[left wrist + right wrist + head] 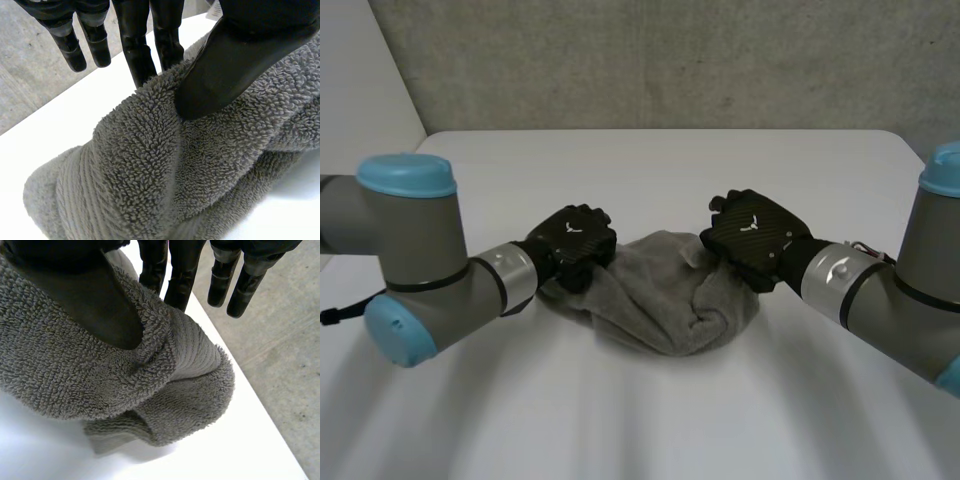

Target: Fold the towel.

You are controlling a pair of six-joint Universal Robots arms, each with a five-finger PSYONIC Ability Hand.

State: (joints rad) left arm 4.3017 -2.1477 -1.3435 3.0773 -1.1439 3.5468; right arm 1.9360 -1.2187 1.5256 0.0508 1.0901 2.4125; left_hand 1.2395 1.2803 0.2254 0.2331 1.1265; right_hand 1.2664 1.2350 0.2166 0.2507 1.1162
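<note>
Arms [415,250]: low over table [640,420], reaching in from both sides.
Towel [660,295]: grey, bunched mid-table, ends screened by hands.
Left hand [575,245]: thumb and fingers pinching left end.
Right hand [752,232]: pinching right end, apparently a fold.
Behind: concrete wall [650,60].

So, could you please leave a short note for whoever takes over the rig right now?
Left hand: thumb and fingers pinch the towel at its left end.
Right hand: pinches its right end the same way.
Towel: grey, bunched in a heap on the white table between the hands.
Done: both grasps.
Left: no neat fold yet; spread it and fold.
</note>
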